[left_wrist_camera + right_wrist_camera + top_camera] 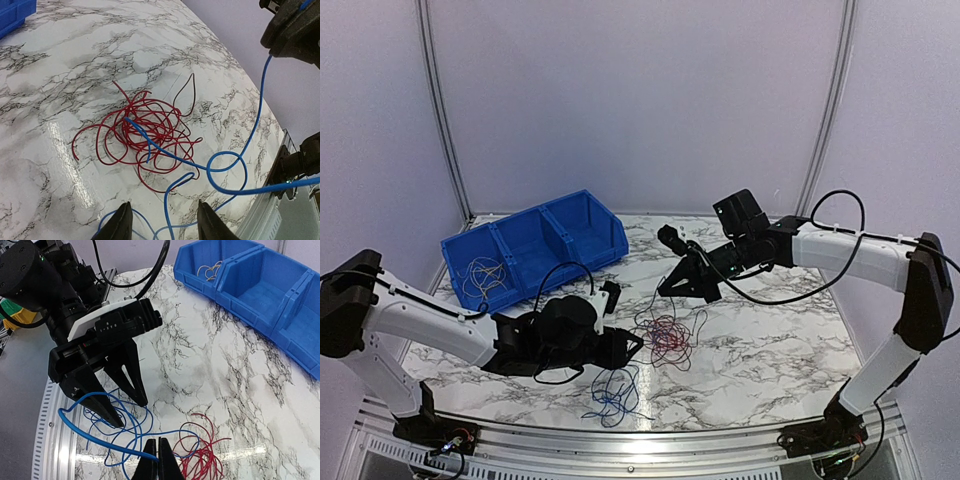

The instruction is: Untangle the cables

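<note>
The cables lie near the table's front middle. A red bundle [668,338] [145,135] [205,460] is crossed by a blue cable [172,152] [100,437], and a thin dark strand [187,95] loops off its far side. More blue loops [613,395] lie nearer the front edge. My right gripper [662,290] [156,440] hangs above the bundle, shut on the blue cable, which rises slack to it. My left gripper [638,342] [164,203] is low beside the red bundle. Its fingers are open, with blue loops lying on the table between them.
A blue three-compartment bin [535,245] [260,285] stands at the back left, with whitish-yellow wires [480,275] [210,270] in its left compartment. The metal front rail [620,445] runs just past the blue loops. Marble table [790,340] stretches to the right.
</note>
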